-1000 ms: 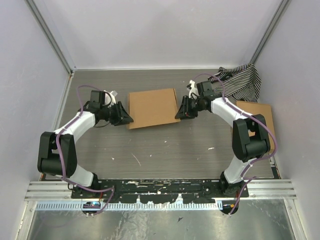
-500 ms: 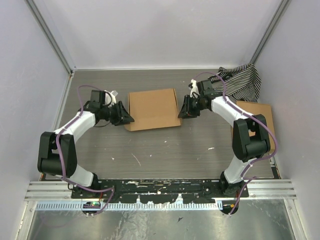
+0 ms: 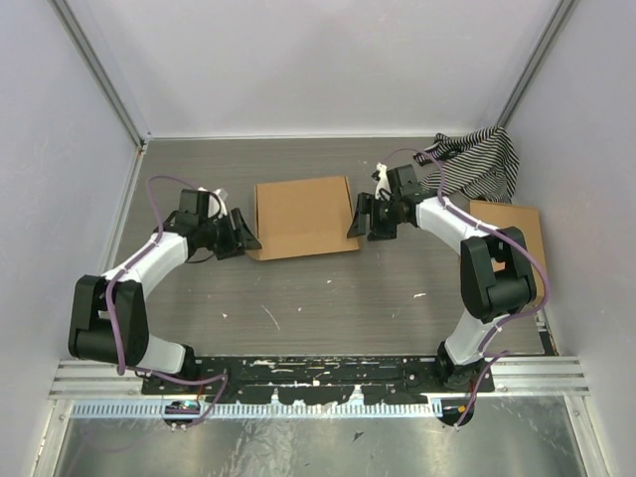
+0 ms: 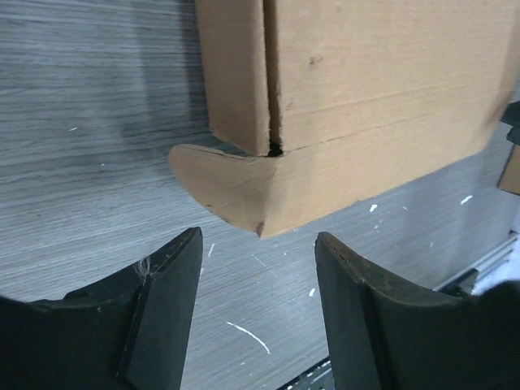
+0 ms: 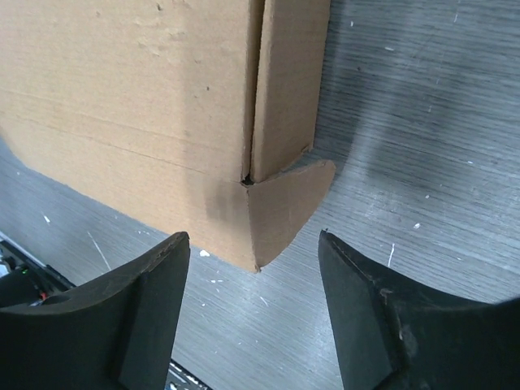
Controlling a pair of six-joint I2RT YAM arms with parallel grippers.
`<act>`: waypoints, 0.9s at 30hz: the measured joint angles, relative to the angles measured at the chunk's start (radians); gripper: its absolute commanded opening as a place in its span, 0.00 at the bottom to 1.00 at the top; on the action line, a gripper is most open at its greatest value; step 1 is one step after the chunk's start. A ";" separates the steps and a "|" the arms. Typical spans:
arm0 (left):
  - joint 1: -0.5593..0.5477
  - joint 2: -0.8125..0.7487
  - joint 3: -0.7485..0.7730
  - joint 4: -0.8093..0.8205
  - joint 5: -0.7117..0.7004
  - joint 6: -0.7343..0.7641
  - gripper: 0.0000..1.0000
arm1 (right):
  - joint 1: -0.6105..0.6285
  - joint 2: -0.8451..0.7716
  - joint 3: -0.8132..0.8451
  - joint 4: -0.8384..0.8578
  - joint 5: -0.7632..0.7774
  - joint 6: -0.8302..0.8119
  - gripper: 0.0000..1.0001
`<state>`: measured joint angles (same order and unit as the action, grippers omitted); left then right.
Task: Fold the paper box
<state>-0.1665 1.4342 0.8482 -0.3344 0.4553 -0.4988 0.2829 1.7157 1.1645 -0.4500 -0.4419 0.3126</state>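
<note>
One paper box (image 3: 303,216) lay partly folded on the table (image 3: 328,298), mid-width and toward the far side. Two grippers flanked it: the left gripper (image 3: 244,235) just off its left edge and the right gripper (image 3: 355,219) just off its right edge. Both had jaws spread wide, gripping nothing. Open tabletop bordered the box's near edge. One striped cloth (image 3: 482,164) and one other cardboard box (image 3: 512,231) sat far right.

The top camera is looking steeply down from high behind the near edge, taking in the whole table (image 3: 328,298). Each wrist camera is peering close and low between its own fingers (image 4: 162,317) at one corner of the paper box (image 4: 382,97), which all three views are sharing.
</note>
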 measured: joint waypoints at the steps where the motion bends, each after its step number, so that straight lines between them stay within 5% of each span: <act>1: -0.003 0.000 -0.009 0.007 -0.016 0.000 0.65 | 0.005 0.000 -0.010 0.011 0.010 0.000 0.70; 10: -0.046 0.057 -0.040 0.128 -0.111 0.008 0.66 | 0.037 0.000 -0.069 0.103 0.056 0.000 0.70; 27: -0.093 0.113 -0.066 0.219 -0.084 0.017 0.61 | 0.038 0.000 -0.099 0.156 -0.006 -0.002 0.70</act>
<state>-0.2600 1.5467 0.7818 -0.1150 0.3717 -0.4820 0.3206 1.7157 1.0653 -0.2943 -0.4480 0.3111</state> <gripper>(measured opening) 0.636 0.716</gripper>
